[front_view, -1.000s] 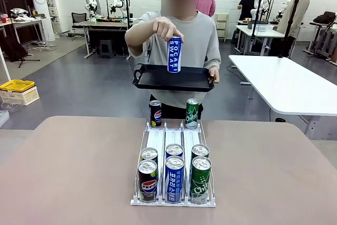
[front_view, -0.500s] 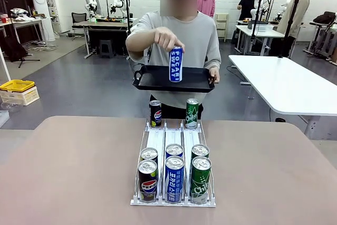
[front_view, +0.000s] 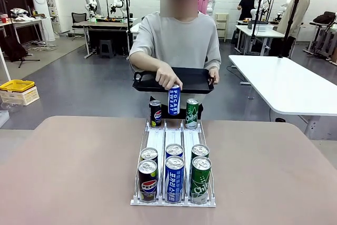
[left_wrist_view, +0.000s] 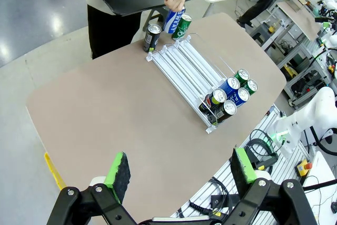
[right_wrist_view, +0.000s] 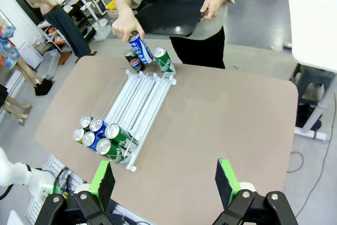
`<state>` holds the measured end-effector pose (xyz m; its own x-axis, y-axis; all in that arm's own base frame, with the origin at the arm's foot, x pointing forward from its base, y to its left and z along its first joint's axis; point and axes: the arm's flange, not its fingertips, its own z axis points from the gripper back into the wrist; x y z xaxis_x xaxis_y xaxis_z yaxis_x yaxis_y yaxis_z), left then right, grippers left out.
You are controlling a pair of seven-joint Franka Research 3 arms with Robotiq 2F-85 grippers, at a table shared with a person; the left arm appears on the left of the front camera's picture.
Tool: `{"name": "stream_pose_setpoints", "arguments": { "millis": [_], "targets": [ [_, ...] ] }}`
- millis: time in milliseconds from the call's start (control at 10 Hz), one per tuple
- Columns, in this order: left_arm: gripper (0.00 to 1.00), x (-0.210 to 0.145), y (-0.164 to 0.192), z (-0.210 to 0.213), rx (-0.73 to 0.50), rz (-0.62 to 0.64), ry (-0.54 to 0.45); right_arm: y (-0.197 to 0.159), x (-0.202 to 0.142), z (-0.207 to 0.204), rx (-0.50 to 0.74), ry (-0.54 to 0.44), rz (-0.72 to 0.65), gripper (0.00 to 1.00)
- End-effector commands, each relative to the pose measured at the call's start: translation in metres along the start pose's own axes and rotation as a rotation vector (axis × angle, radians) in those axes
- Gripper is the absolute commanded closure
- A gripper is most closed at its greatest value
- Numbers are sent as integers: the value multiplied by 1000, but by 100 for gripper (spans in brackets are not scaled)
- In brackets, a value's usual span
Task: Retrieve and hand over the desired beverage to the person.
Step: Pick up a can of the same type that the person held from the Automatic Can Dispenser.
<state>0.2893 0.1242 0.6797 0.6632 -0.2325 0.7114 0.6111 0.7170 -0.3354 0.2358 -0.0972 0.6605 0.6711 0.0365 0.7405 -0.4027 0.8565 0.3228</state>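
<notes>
The person (front_view: 179, 35) in the light grey top stands at the far side and holds a black tray (front_view: 196, 80) in one hand. Their other hand (front_view: 169, 79) grips a blue Pocari Sweat can (front_view: 174, 100) from the top, at the far end of the middle lane of the white can rack (front_view: 157, 142). A Pepsi can (front_view: 155, 113) and a green can (front_view: 192, 113) flank it. Pepsi (front_view: 148, 182), blue (front_view: 174, 178) and green (front_view: 200, 179) cans stand in two rows at the near end. My left gripper (left_wrist_view: 181, 167) and right gripper (right_wrist_view: 165, 182) hover open and empty, well back from the rack (left_wrist_view: 184, 61) (right_wrist_view: 138, 97).
The rack sits mid-table on the brown table (front_view: 68, 167), with bare tabletop on both sides. A white table (front_view: 284, 82) stands behind at the right and a yellow crate (front_view: 17, 85) on the floor at the left. Other people stand far back.
The person's hand has brought the blue can down from in front of the tray to the far end of the rack's middle lane. The rack's other cans have not moved.
</notes>
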Motion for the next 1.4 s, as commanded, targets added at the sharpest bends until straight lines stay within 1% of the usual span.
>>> {"name": "stream_pose_setpoints", "arguments": {
  "millis": [0, 1300],
  "targets": [
    [0, 1, 1, 1, -9, -20, -8, 1, 1, -1, 25, 0, 7, 0],
    [0, 1, 1, 1, -9, -20, -8, 1, 1, -1, 25, 0, 7, 0]
  ]
}}
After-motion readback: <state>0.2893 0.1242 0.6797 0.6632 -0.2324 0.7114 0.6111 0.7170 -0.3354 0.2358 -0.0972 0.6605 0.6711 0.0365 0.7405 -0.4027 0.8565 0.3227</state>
